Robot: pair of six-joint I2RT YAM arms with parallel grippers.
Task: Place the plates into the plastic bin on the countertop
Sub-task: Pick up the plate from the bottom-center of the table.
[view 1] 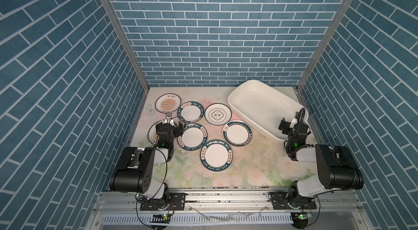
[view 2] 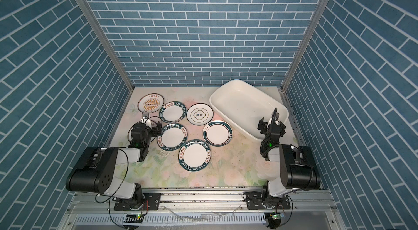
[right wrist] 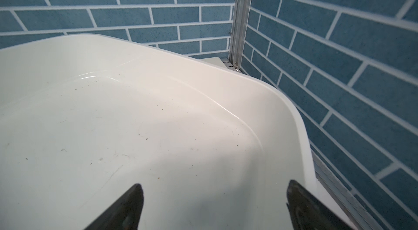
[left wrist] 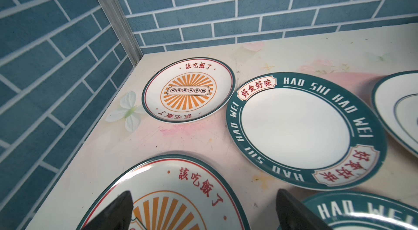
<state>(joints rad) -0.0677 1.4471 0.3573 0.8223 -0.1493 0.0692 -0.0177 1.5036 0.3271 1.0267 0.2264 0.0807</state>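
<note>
beneath the left claw, spread and empty, a sunburst plate lies flat on the countertop; its low rim may slip the grip, and a lettered plate just beside could get knocked. right claw, spread too, hangs over the bin.

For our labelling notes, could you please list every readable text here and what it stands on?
"HAO SHI HAO WEI": green rims of the far lettered plate, middle lettered plate and near lettered plate.
"好食好味": red, in cartouches on those rims.
"該吃飯了": red, on the far sunburst plate and near sunburst plate.
Too small to read: sunburst centre banners, quatrefoil plate emblem, partial-ring plate lettering.
</note>
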